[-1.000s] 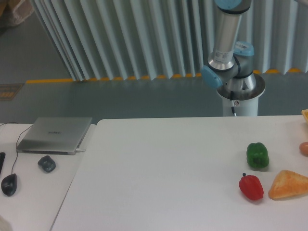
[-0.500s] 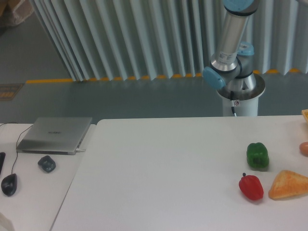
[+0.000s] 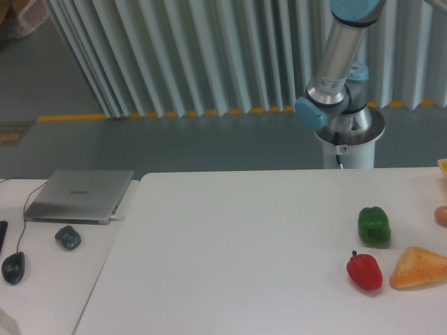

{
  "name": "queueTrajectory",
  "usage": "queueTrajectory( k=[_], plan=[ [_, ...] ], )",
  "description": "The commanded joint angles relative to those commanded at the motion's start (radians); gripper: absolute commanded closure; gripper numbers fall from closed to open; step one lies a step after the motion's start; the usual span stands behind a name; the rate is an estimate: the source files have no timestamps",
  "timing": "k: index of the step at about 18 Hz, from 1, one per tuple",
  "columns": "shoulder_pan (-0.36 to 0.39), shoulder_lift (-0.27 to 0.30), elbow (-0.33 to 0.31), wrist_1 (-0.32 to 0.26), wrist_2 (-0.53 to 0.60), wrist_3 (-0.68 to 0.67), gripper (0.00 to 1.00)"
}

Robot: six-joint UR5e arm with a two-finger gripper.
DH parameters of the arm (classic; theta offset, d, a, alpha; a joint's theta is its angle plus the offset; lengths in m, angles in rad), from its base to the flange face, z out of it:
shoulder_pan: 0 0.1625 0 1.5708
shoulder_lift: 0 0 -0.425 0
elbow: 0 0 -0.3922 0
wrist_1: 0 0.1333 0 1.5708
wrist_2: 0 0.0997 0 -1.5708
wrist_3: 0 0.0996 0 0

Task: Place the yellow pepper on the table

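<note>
The yellow pepper is out of view. The white table fills the lower middle and right of the camera view. Only the arm's lower links and its base show behind the table at the upper right. The arm runs up past the top edge, so the gripper is not in view.
A green pepper, a red pepper and an orange-yellow wedge lie at the table's right side. More items are cut off at the right edge. A smaller desk at left holds a laptop, a dark object and a mouse.
The arm's upper link has leaned further to the right over the last second. Nothing on the table has moved.
</note>
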Motion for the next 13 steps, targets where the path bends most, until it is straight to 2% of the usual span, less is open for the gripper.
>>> queueTrajectory(
  k=[2, 6, 13],
  plan=[
    [0.0, -0.008, 0.0, 0.0, 0.0, 0.0, 0.0],
    [0.0, -0.023, -0.028, 0.058, 0.002, -0.005, 0.0],
    [0.0, -0.038, -0.023, 0.064, 0.002, -0.052, 0.0]
  ],
)
